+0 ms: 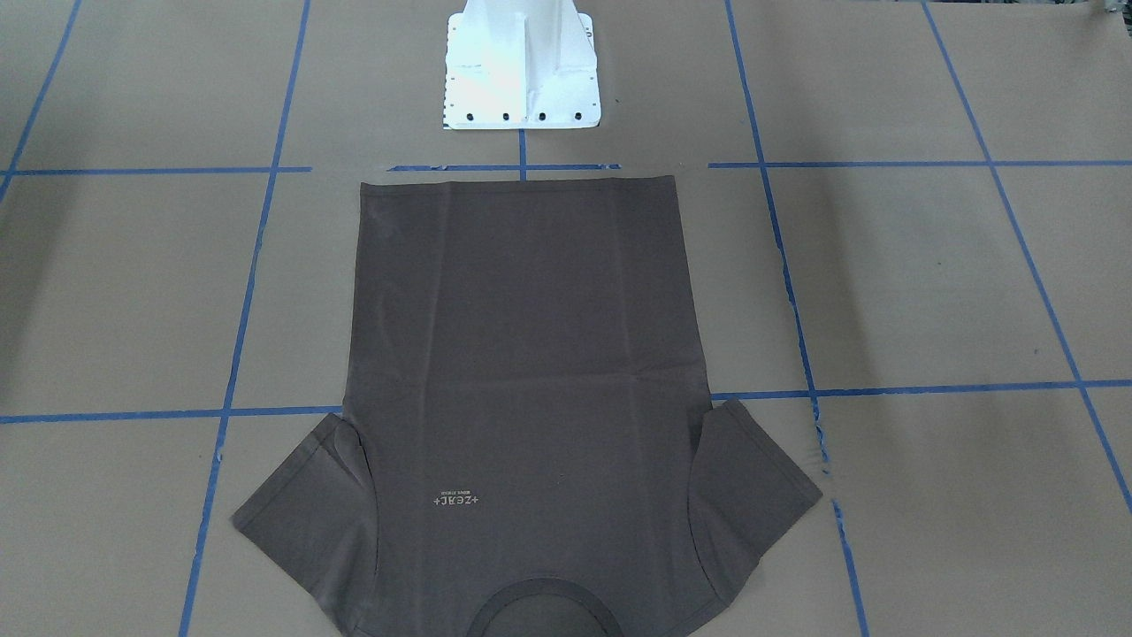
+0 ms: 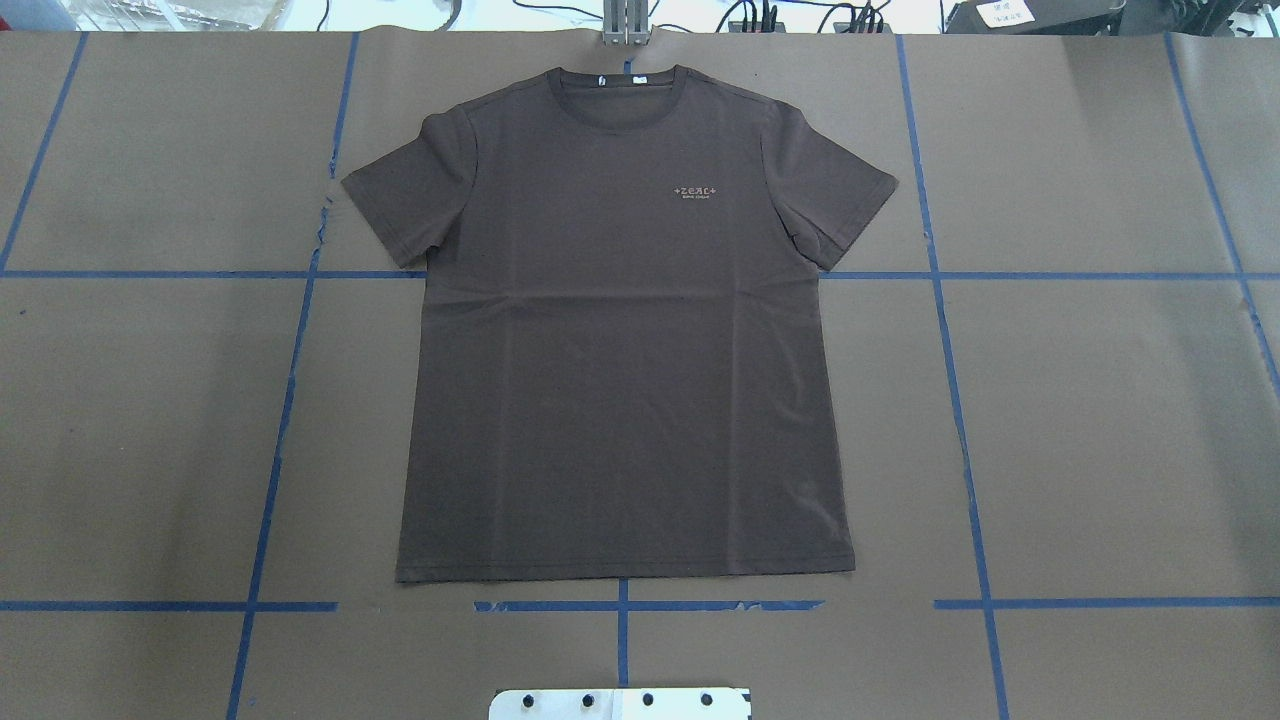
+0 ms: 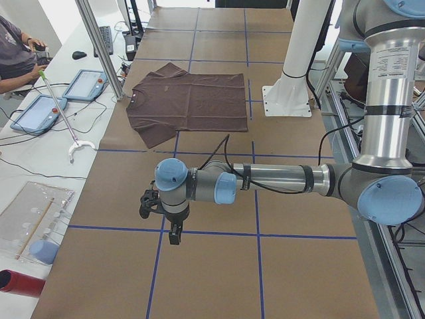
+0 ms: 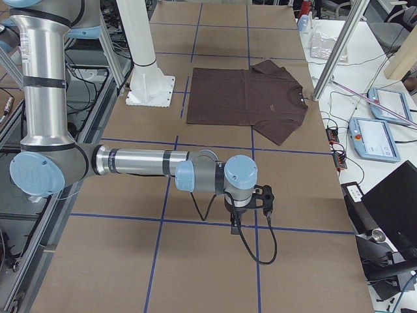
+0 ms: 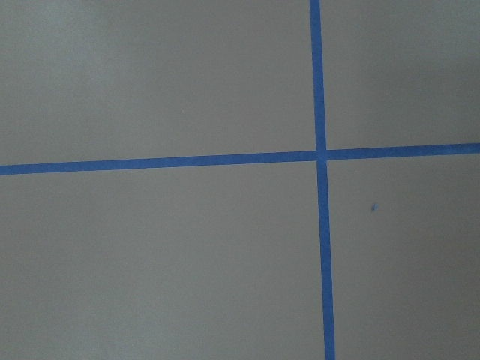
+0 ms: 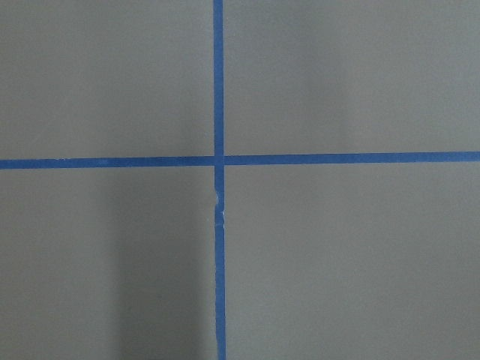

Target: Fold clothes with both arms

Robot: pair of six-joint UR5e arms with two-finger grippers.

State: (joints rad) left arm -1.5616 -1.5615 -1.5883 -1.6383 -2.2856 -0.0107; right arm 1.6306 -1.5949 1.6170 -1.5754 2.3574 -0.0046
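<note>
The dark brown-grey T-shirt (image 2: 620, 350) lies flat and spread out, front up, with its collar at the far edge and its hem toward the robot base; it also shows in the front-facing view (image 1: 522, 354) and both side views (image 3: 189, 103) (image 4: 244, 94). My left gripper (image 3: 174, 236) hangs high over bare paper, far off to the shirt's left side. My right gripper (image 4: 234, 228) hangs the same way, far off to the shirt's right side. Both show only in the side views, so I cannot tell whether they are open or shut. The wrist views show only brown paper and blue tape.
The white pedestal base (image 1: 522, 71) stands just behind the shirt's hem. Blue tape lines (image 2: 290, 400) grid the brown paper table cover. An operator (image 3: 13, 53), tablets (image 3: 40, 109) and a grabber stick lie beyond the table's far edge.
</note>
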